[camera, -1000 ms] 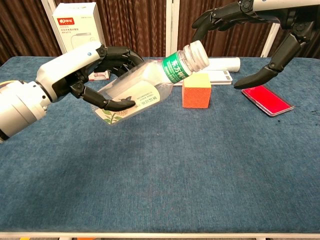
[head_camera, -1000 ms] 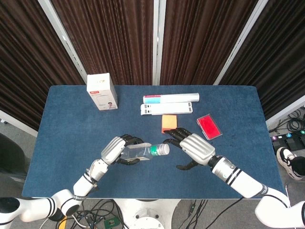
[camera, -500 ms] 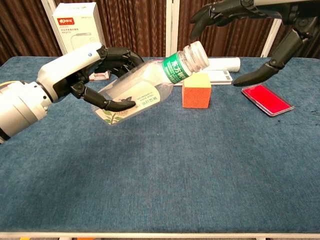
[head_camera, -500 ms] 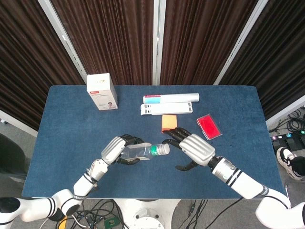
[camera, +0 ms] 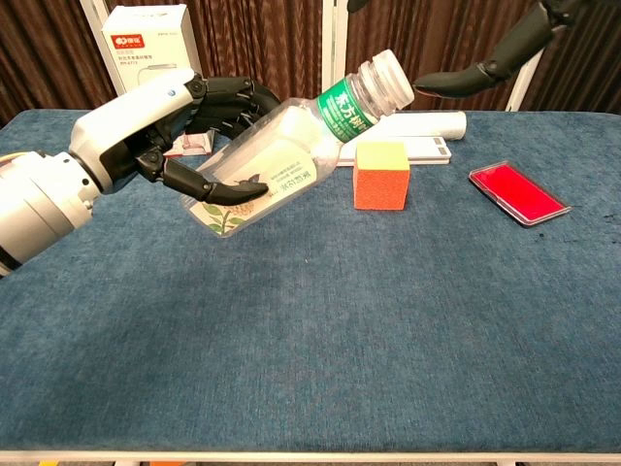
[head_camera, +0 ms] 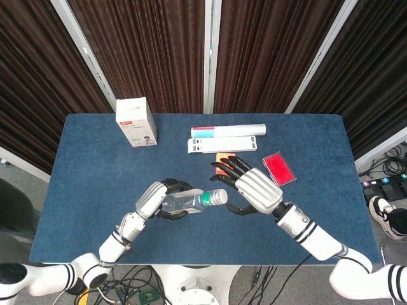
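- Compared with a moment ago, the right hand (head_camera: 254,192) has moved up and inward toward the mouth of the bottle (head_camera: 193,202); in the chest view only a thumb and part of a finger now show at the top edge, just beside the cap (camera: 392,74).
- The bottle has also been tilted a little higher, its cap end raised toward the right hand.
- My reading: the two hands are being brought together at the cap, so work on the cap looks about to begin, not yet under way.
- The left hand (camera: 160,131) grips the clear bottle around its body, fingers wrapped over the label, holding it slanted in the air above the blue table (camera: 388,320).
- The right hand holds nothing; its fingers are spread apart, close to the cap but seemingly not touching it.
- An orange block (camera: 380,175) sits on the table just behind the bottle's neck, with a red case (camera: 517,193) further right.
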You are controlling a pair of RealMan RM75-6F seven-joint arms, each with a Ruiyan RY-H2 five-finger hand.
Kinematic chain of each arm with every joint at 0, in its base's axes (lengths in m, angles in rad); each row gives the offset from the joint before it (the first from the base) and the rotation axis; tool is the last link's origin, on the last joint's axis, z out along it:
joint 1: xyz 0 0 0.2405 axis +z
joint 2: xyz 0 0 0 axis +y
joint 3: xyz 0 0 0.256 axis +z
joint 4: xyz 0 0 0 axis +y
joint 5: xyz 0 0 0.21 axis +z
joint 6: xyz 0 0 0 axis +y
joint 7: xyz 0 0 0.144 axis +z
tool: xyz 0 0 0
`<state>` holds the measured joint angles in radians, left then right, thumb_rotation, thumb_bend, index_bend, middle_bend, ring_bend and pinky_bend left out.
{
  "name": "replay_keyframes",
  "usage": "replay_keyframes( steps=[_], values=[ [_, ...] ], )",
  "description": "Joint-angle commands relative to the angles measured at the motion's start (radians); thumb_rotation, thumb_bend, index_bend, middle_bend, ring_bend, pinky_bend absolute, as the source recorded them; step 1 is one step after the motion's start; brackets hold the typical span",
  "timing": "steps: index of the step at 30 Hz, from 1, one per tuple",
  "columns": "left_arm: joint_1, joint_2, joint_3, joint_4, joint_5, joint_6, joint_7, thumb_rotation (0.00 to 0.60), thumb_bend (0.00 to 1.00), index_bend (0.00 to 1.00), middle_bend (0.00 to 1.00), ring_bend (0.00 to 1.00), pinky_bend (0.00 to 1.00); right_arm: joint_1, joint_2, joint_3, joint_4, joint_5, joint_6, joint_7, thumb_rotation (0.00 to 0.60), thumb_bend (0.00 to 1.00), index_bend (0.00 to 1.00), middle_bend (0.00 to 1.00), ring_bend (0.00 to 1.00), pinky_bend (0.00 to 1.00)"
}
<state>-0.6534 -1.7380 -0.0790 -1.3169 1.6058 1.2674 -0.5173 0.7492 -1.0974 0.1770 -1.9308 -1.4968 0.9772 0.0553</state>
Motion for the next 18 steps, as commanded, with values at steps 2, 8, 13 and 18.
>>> replay_keyframes(
  steps=[2,8,13,18],
  values=[
    [0.002,0.005,0.001,-0.006,-0.004,-0.003,-0.011,0.6,0.43,0.47,0.49,0.41,0.32,-0.001,-0.016,0.0,0.011,-0.003,0.008,-0.017,0.6,0.22,0.27,0.08,0.0,0.0],
    [0.006,0.01,0.005,-0.007,-0.003,-0.002,-0.025,0.6,0.43,0.47,0.49,0.41,0.32,-0.003,-0.017,-0.005,0.009,0.013,0.002,-0.039,0.6,0.22,0.27,0.08,0.0,0.0],
    [0.004,0.014,0.001,-0.02,-0.01,-0.01,-0.034,0.6,0.43,0.47,0.49,0.41,0.32,-0.003,-0.026,-0.005,0.012,0.021,0.003,-0.053,0.6,0.22,0.27,0.08,0.0,0.0],
    [0.003,0.018,-0.003,-0.028,-0.016,-0.016,-0.031,0.6,0.43,0.47,0.49,0.41,0.32,0.0,-0.047,0.001,0.022,0.029,0.01,-0.065,0.6,0.22,0.31,0.09,0.0,0.0]
  ],
)
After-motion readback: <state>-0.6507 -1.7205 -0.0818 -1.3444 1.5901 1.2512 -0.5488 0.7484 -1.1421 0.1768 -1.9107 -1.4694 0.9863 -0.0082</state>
